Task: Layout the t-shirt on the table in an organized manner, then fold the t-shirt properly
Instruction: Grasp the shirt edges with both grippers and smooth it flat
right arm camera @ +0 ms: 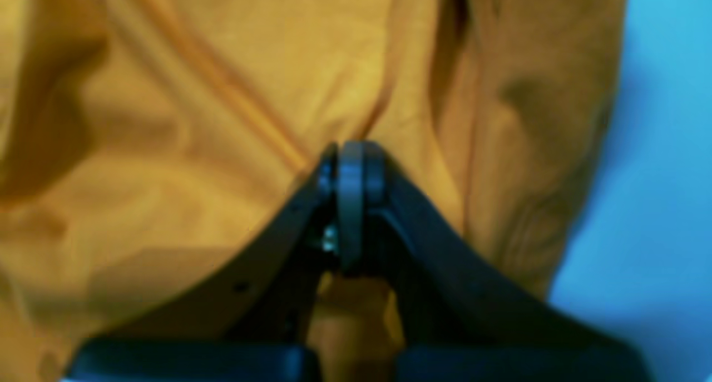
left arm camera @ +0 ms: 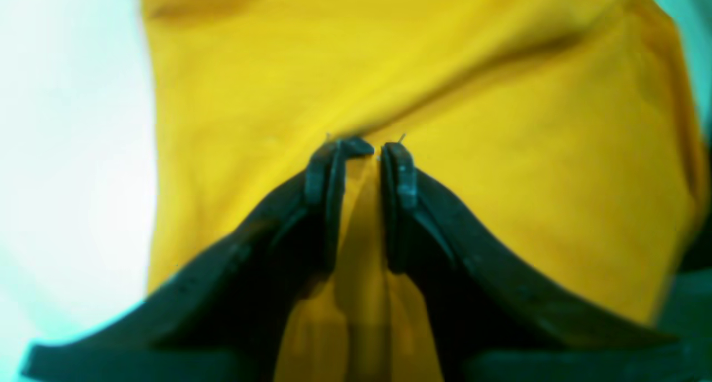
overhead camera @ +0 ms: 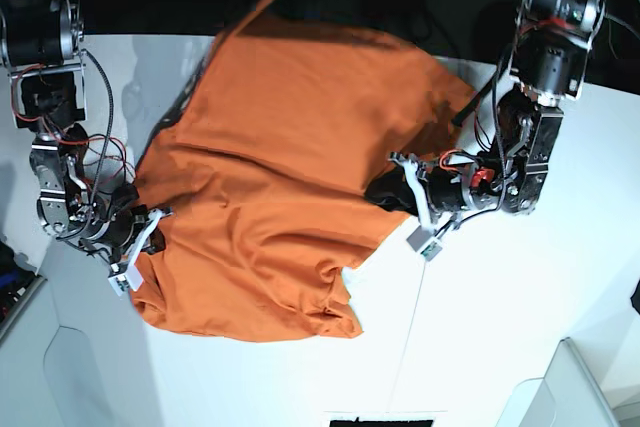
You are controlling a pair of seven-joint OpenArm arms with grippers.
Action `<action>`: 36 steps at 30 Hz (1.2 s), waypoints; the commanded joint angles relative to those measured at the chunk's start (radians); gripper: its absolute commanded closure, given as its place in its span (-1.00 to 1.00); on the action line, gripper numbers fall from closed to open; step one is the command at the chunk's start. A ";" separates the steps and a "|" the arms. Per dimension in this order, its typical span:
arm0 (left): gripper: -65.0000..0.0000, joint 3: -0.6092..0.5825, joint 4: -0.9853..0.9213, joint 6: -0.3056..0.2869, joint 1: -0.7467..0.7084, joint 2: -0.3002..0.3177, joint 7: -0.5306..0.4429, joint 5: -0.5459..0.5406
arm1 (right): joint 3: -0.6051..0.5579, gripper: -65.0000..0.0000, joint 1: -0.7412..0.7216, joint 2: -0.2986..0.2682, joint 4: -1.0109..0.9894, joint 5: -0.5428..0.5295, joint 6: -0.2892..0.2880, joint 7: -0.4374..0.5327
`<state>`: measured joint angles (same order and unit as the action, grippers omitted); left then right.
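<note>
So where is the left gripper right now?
In the base view the left gripper is right of centre, pinching the t-shirt at its right edge, above the table.

No readable text, labels, brand marks, numbers or signs in any view. The t-shirt point(overhead camera: 270, 177) is plain orange, no print. The bench point(overhead camera: 520, 317) is bare white, nothing written on it. Small white tags sit near each end effector in the base view, but they're too small to make out any lettering. Both wrist views are blurred.
</note>
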<state>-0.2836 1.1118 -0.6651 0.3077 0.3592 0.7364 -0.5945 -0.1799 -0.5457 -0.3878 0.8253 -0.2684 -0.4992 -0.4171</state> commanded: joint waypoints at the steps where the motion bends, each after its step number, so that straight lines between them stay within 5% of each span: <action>1: 0.50 0.002 -0.026 0.056 0.040 0.018 0.059 0.107 | 0.004 1.00 0.027 -0.029 0.039 0.013 -0.006 -0.062; 10: 0.50 0.002 -0.121 0.056 0.243 0.018 0.062 0.120 | 0.140 1.00 0.382 -0.073 0.505 -0.108 0.009 -0.163; 14: 0.49 0.002 -0.103 0.045 0.284 0.021 0.143 0.014 | 0.244 1.00 0.436 -0.060 0.625 -0.144 0.018 -0.163; 23: 0.49 0.002 0.139 -0.033 0.195 0.155 0.321 -0.335 | 0.293 1.00 0.269 0.043 0.595 -0.140 0.016 -0.149; 31: 0.49 0.002 0.184 -0.028 -0.011 0.186 0.331 -0.292 | 0.225 1.00 -0.006 0.164 0.186 0.078 -0.006 0.069; 36: 0.49 0.002 0.160 0.000 -0.103 0.192 0.293 -0.140 | 0.111 1.00 -0.101 0.184 -0.019 0.219 0.003 0.077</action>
<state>-0.2806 1.2793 -0.6868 0.2058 0.5396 0.9791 -0.8066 -0.0750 -0.6102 -0.1963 0.7887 -0.0391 -0.5007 -0.3599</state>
